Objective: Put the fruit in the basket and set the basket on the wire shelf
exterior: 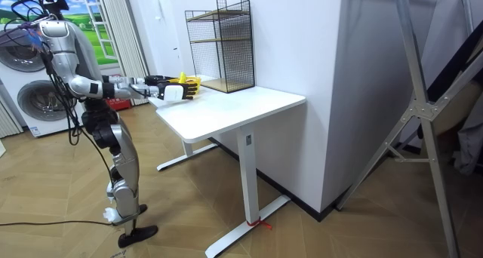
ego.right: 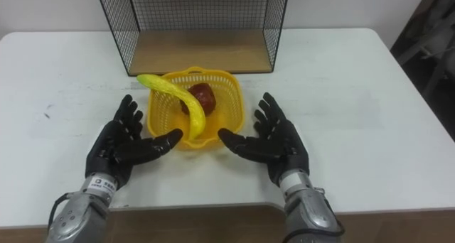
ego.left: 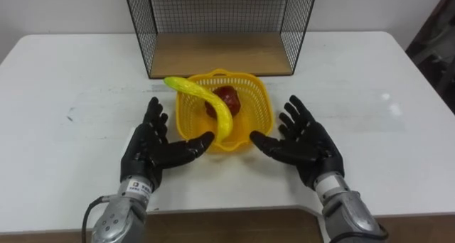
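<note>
— Checking lower frame first: hands?
— Left hand (ego.left: 153,149) lower left, right hand (ego.left: 307,140) lower right, palms facing each other, fingers straight and spread, holding nothing.
— Basket?
— Yellow basket (ego.left: 261,109) at centre between them on the white table (ego.left: 71,79). Banana (ego.left: 206,99) lies across its rim, red fruit (ego.left: 228,98) inside. Thumbs near its front edge, contact unclear.
— Beyond?
— Wire shelf (ego.left: 220,55), upper centre, just behind the basket.
</note>
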Controlling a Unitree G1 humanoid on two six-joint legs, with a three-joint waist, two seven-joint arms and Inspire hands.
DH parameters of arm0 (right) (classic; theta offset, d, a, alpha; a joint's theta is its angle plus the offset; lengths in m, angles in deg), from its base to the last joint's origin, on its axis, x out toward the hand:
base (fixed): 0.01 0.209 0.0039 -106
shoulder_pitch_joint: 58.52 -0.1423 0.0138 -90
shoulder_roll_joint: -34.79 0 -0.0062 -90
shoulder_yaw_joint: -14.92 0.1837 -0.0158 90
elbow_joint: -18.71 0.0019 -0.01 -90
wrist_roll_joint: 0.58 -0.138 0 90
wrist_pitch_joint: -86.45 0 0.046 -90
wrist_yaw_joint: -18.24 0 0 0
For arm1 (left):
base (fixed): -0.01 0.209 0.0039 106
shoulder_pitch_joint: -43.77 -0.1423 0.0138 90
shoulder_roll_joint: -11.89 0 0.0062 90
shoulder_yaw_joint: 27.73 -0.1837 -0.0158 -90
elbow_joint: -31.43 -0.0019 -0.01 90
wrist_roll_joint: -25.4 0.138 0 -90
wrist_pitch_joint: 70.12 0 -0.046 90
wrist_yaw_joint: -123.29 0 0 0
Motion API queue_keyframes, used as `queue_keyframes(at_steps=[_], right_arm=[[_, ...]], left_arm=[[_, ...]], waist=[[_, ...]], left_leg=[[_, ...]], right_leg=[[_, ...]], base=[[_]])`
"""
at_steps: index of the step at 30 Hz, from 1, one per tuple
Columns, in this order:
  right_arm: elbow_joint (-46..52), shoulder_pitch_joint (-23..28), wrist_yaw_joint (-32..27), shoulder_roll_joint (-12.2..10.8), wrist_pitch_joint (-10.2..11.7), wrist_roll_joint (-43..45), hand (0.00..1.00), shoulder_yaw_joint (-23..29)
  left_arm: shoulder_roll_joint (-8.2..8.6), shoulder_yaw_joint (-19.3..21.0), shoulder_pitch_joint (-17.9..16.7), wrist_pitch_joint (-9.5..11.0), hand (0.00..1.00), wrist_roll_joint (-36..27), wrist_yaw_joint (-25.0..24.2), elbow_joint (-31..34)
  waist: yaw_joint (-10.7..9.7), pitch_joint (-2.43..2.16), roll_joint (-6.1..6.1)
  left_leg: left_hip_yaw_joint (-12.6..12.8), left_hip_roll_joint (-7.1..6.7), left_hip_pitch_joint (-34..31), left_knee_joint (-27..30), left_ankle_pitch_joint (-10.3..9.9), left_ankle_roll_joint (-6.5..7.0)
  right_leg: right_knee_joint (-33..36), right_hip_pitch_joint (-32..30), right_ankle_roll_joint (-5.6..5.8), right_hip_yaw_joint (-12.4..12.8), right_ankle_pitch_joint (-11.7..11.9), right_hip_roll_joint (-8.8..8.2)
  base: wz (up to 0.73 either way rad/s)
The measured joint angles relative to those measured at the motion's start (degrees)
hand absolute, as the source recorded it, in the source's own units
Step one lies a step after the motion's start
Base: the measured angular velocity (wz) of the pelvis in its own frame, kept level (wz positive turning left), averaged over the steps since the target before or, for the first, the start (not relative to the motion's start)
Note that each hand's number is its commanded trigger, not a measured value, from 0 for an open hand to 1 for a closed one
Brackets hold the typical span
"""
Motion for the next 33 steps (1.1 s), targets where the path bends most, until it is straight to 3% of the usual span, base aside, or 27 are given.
queue_keyframes(at_steps=[12, 20, 33], right_arm=[[-1.9, -4.8, 0.1, 0.0, -0.6, 0.3, 0.0, -4.1], [-1.9, -5.3, 0.1, 0.0, -0.6, 0.4, 0.0, -5.0], [-1.3, -5.3, 0.1, 0.2, -0.5, 3.2, 0.0, -5.2]], left_arm=[[1.13, -1.5, 1.9, 0.0, 0.0, -2.6, 0.0, -1.2], [1.08, -4.7, 2.6, 0.0, 0.0, -4.5, 0.0, -0.9], [1.07, -5.7, 2.7, 0.0, 0.0, -4.4, 0.0, -0.9]], waist=[[0.1, -0.02, 0.09], [-0.1, -0.04, 0.12], [-0.1, 0.0, 0.06]], left_leg=[[0.0, -0.06, -1.0, 0.4, 0.0, 0.0], [0.0, 0.02, -1.0, 0.3, 0.0, 0.0], [0.1, -0.04, -0.9, 0.0, 0.0, 0.0]], right_leg=[[0.1, -0.7, -0.03, 0.0, 0.2, -0.05], [-0.1, -0.6, -0.03, 0.1, 0.2, 0.01], [-0.1, -0.8, -0.03, 0.4, 0.2, 0.08]], base=[[0.01], [0.0], [0.0]])
